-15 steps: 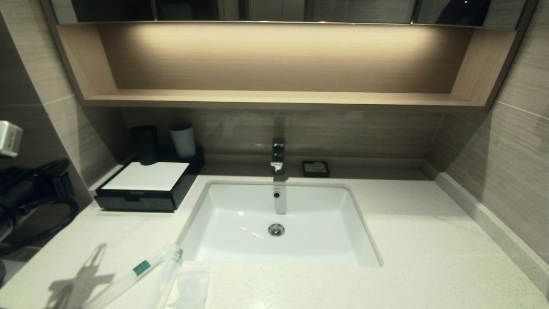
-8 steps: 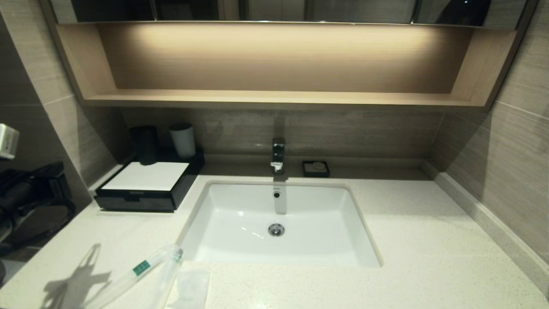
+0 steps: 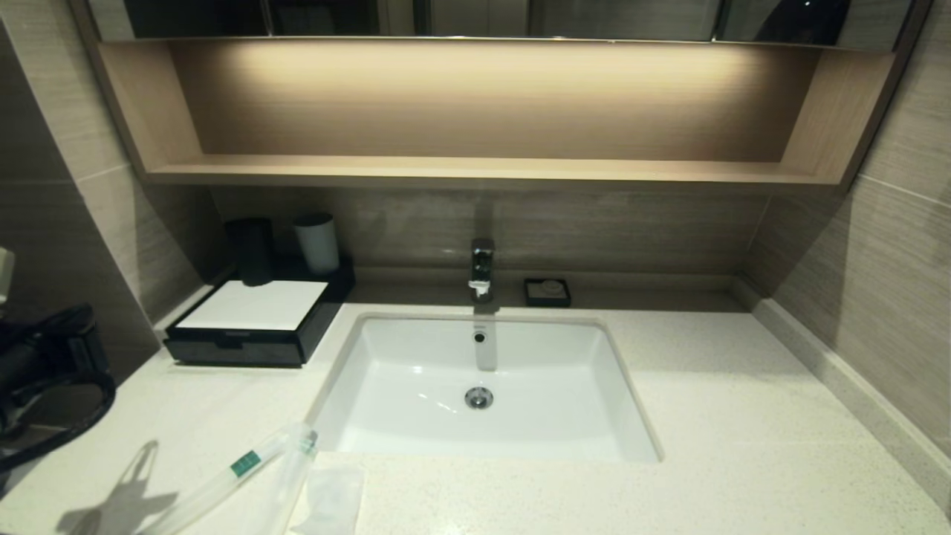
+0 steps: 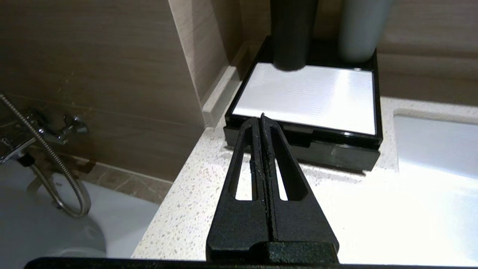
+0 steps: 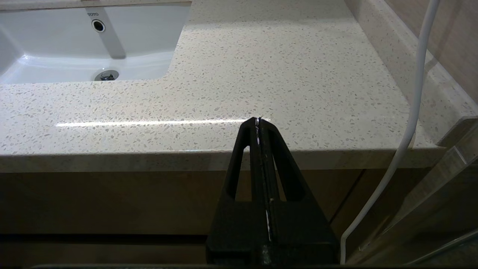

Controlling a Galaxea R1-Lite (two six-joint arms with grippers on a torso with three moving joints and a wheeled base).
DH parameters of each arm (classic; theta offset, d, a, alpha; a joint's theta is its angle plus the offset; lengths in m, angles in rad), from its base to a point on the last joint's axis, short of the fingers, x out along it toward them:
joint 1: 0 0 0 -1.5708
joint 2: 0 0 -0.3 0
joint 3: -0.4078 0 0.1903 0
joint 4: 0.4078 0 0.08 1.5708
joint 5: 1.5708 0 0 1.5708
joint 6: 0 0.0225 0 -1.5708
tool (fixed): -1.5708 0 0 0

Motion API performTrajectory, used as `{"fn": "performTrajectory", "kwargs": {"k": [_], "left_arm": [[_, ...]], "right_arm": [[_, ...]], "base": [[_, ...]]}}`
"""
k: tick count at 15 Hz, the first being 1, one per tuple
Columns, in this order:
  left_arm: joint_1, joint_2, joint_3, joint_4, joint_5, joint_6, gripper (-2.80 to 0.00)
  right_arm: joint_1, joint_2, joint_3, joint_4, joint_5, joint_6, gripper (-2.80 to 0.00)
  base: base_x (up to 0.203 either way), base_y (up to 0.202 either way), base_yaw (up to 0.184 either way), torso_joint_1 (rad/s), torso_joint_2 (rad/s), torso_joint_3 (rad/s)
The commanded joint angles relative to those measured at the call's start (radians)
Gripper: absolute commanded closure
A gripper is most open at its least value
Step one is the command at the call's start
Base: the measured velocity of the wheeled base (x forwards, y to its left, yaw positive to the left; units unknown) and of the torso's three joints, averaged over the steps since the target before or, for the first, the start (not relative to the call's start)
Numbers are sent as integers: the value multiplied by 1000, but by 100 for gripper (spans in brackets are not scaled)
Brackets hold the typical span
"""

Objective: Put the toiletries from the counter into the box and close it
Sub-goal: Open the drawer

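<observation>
While the box (image 3: 252, 323) sits shut at ten o'clock of the sink (image 3: 416, 416) on the counter (image 3: 743, 416), the toiletries (image 3: 245, 475) lie near the front edge at seven o'clock. Left gripper (image 4: 261, 119), fingers pressed together and empty, hovers before the box's drawer front. Right gripper (image 5: 258, 120), likewise pinched closed, hangs off the counter's front edge at five o'clock.

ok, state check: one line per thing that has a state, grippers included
box: drawer shut, flush with the front; two cups on its back edge
green-label packet: lying on the counter, not yet boxed
white sachet: flat on the counter, beside the packet
left gripper: shut, empty, above the counter, pointing at the box
right gripper: shut, empty, off the counter's front edge
sink: empty, drain stopper in view
faucet: no water running
</observation>
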Motion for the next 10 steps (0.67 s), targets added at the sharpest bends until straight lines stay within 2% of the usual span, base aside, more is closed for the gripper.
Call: {"fn": "performTrajectory", "kwargs": {"k": [1, 3, 6, 7, 10], "left_arm": [[-2, 1, -9, 31, -1, 19, 0], [-4, 8, -34, 120, 2, 18, 0], [-4, -2, -98, 300, 3, -18, 0], [-4, 6, -115, 327, 3, -21, 0], [1, 81, -153, 316, -2, -24, 0]], "right_arm": [[0, 2, 1, 2, -1, 0, 0], [0, 2, 0, 2, 0, 0, 0], [0, 2, 1, 2, -1, 0, 0], [0, 2, -1, 2, -1, 0, 0], [0, 2, -1, 2, -1, 0, 0]], "base": [[0, 0, 0, 0, 0, 0], [0, 0, 0, 0, 0, 0], [0, 0, 0, 0, 0, 0], [0, 0, 0, 0, 0, 0], [0, 0, 0, 0, 0, 0]]}}
